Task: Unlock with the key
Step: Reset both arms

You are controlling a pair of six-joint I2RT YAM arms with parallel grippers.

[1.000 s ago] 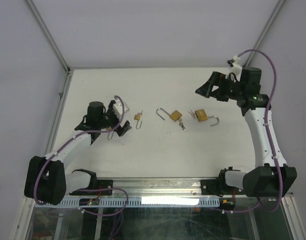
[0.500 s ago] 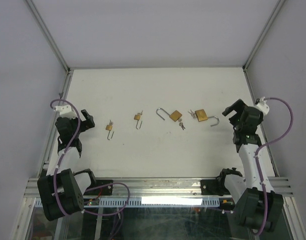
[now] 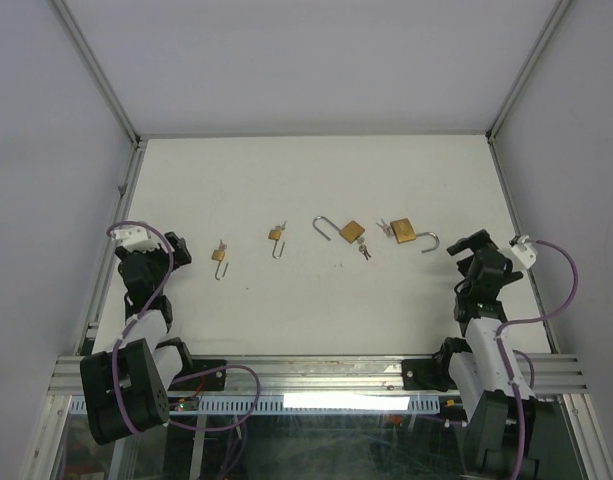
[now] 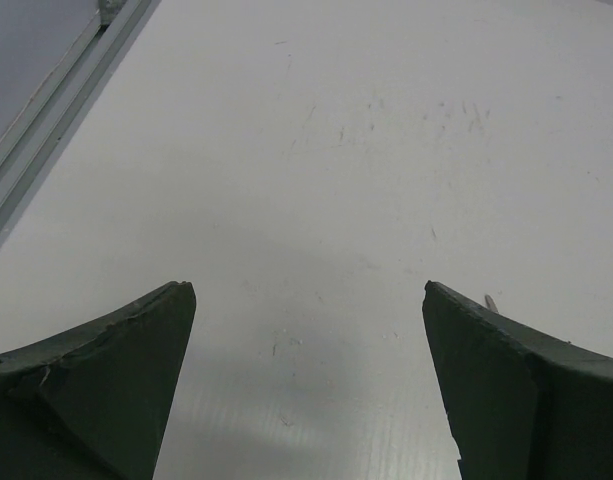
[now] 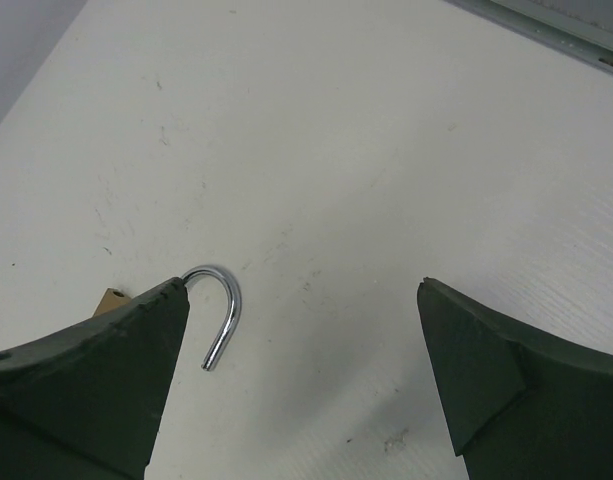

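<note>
Brass shows four times across the white surface [image 3: 316, 170] in the overhead view. From left to right in a row lie the smallest padlock [image 3: 219, 254], a small padlock [image 3: 275, 234], a medium padlock [image 3: 352, 231] and the largest padlock [image 3: 404, 234]. Every shackle appears swung out of its body, as far as I can tell. A key [image 3: 364, 249] lies touching the medium one; the other keys are too small to read for sure. The left pincer [image 3: 164, 256] sits near the left edge, apart from the smallest padlock. The right pincer [image 3: 470, 248] sits just right of the largest. Both are released and carry nothing.

From the left wrist, the left pincer [image 4: 308, 290] frames only bare surface [image 4: 336, 150] between wide-spread fingers, with the edge rail [image 4: 46, 110] at upper left.

From the right wrist, the right pincer [image 5: 304, 285] stands equally wide. The steel shackle [image 5: 224, 310] of the largest padlock and a corner of its brass body peek past one finger.

My judgement is that unlocking looks finished, so the step in hand is parking the arms. Doing that well means fingers spread and lifted off the surface. The right arm should draw away from that shackle rather than across it, so no hook is snagged and no padlock is nudged shut.
</note>
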